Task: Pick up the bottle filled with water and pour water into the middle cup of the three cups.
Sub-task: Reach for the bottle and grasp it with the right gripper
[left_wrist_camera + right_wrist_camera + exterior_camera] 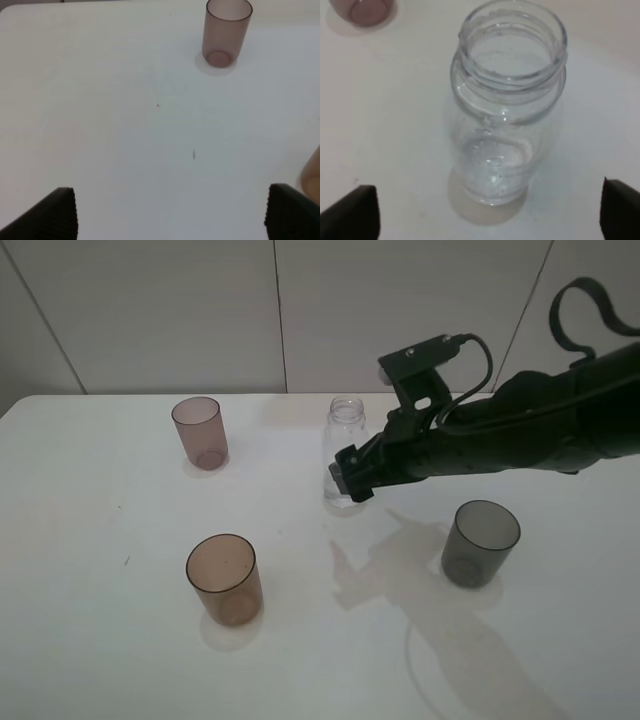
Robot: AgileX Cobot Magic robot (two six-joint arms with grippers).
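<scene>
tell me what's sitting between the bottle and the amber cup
Nothing: the stretch of white table between the bottle and the amber cup is bare, as the exterior high view shows.

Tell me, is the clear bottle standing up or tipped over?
Upright. The bottle stands on its base on the white table, with its capless neck pointing straight up.

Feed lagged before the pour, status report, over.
Left gripper open over table. Right gripper open at the bottle, no grip yet. Bottle upright, uncapped. Nothing between it and amber cup.
</scene>
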